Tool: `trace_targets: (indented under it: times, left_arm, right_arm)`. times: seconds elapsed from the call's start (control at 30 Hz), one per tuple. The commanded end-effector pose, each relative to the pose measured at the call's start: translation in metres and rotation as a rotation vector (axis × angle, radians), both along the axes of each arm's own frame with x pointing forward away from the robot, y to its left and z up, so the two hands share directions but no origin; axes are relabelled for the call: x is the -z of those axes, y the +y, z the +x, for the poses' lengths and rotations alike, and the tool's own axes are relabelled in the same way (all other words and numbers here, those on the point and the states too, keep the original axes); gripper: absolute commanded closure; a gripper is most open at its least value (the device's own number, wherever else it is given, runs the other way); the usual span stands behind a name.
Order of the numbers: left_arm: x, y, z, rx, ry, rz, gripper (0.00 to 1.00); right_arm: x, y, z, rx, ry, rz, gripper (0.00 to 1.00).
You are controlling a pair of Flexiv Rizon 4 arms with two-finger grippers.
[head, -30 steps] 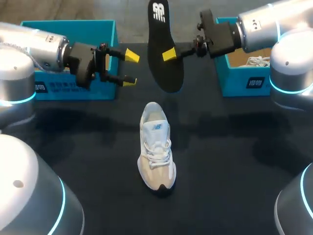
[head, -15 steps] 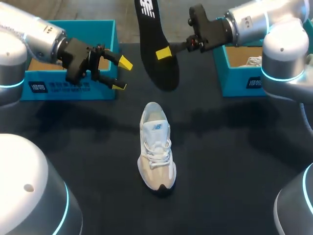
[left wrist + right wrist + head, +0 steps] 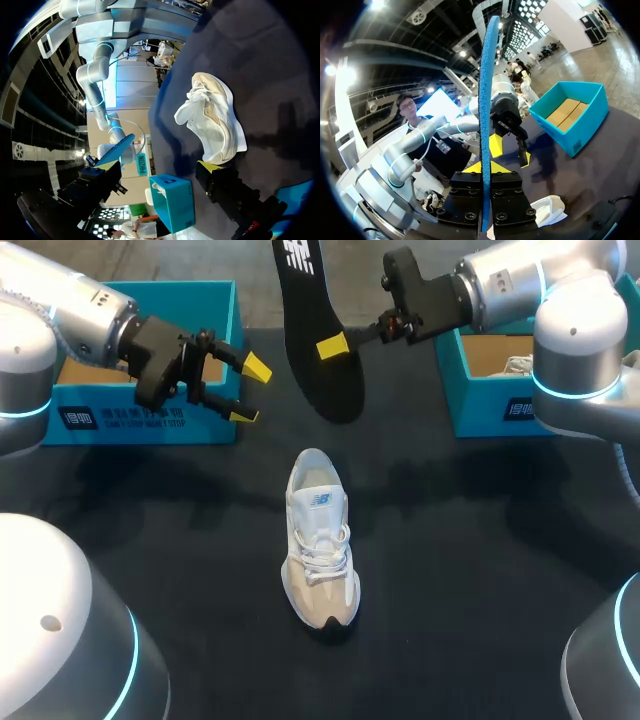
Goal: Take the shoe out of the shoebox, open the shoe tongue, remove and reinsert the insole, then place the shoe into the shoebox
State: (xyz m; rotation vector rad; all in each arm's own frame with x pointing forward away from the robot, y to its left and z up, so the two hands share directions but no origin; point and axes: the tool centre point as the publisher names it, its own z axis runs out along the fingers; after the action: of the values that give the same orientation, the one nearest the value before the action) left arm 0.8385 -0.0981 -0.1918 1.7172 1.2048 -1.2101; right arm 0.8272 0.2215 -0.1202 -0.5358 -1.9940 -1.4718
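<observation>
We hold the insole (image 3: 308,302), clamped in our right gripper (image 3: 335,345), beyond the shoe (image 3: 320,535); our left gripper (image 3: 250,391) gapes empty; reinsertion follows.

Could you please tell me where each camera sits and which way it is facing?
Head view: above and behind the robot, looking down on the dark table; both arms enter, left pincer open, right pincer shut on the black foam insole.
Left wrist view: on the left wrist, facing across the table at the white lace-up sneaker; both own yellow fingertips show.
Right wrist view: on the right wrist, facing the left pincer; its own pincer clamps the insole edge-on.
Shared: all three show the sneaker.
</observation>
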Motion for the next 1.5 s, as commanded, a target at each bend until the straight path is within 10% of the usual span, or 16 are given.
trace_targets:
  times: [0.03, 0.57, 1.5]
  left_arm:
    - [0.006, 0.003, -0.003, -0.012, 0.137, 0.040, 0.00]
    - [0.036, 0.035, -0.009, -0.134, 0.611, 0.348, 0.00]
    - [0.106, 0.057, -0.033, -0.483, 0.703, 0.435, 0.00]
  right_arm:
    - [0.006, 0.003, 0.008, 0.004, -0.051, 0.021, 1.00]
    - [0.059, 0.022, 0.047, 0.019, -0.222, 0.087, 1.00]
    - [0.123, 0.036, 0.027, -0.032, -0.207, 0.134, 1.00]
